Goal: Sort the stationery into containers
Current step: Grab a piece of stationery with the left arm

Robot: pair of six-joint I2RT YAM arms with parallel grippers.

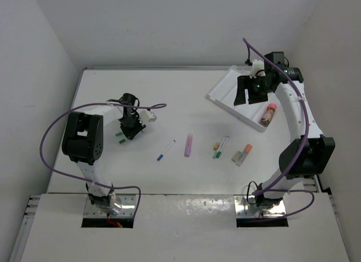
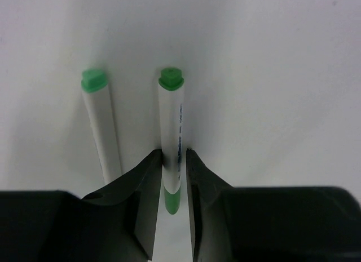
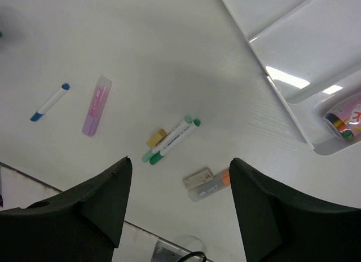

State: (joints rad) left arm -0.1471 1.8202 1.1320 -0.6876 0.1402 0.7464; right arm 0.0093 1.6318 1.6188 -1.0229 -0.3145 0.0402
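My left gripper [image 1: 125, 133] [image 2: 175, 152] is closing around a white marker with green ends [image 2: 171, 127], at the table's left. A second green-capped marker [image 2: 100, 127] lies just beside it. My right gripper [image 1: 248, 98] [image 3: 180, 159] is partly open and empty, above the white divided tray [image 1: 223, 90] [image 3: 293, 42]. A pink patterned item [image 1: 271, 114] [image 3: 341, 118] lies in the tray's near compartment. On the table lie a blue-tipped pen [image 1: 166, 150] [image 3: 49, 102], a lilac stick [image 1: 188, 144] [image 3: 96, 98], two green-ended markers [image 1: 221, 146] [image 3: 172, 139] and an orange-tipped grey marker [image 1: 244, 154] [image 3: 211, 185].
A tan eraser block [image 1: 216, 145] [image 3: 156, 137] touches the two green-ended markers. A beige eraser [image 1: 236, 156] [image 3: 197, 177] lies against the orange-tipped marker. White walls close in the table on three sides. Purple cables loop off both arms.
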